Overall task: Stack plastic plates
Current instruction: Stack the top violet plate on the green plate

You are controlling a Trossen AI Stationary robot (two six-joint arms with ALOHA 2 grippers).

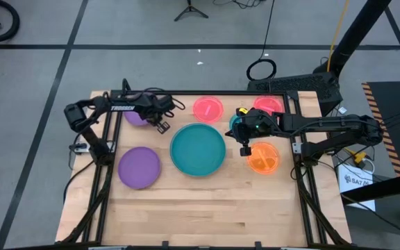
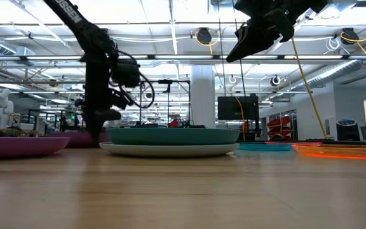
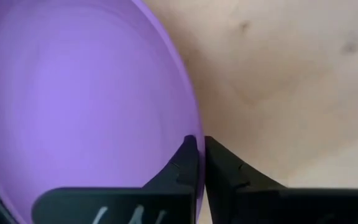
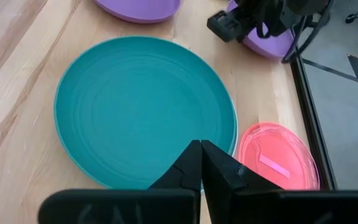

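The large teal plate lies mid-table on a paler plate. One purple plate rests near the left edge. A second purple plate lies farther back under my left gripper, which is shut on its rim. Two pink plates sit at the far edge, and the orange plate lies on the right. A small blue plate is partly hidden under my right arm. My right gripper hangs shut and empty, high above the table, beside the teal plate's right edge. My left gripper pinches the far purple plate's rim on the side facing the teal plate. One finger is inside the plate and the other is outside it. The fingers come down from above. In the low view the plate looks to be down on the table.
The near half of the wooden table is bare wood. A black frame runs along the table's sides. Beyond the right edge stand a dark tray and cables.
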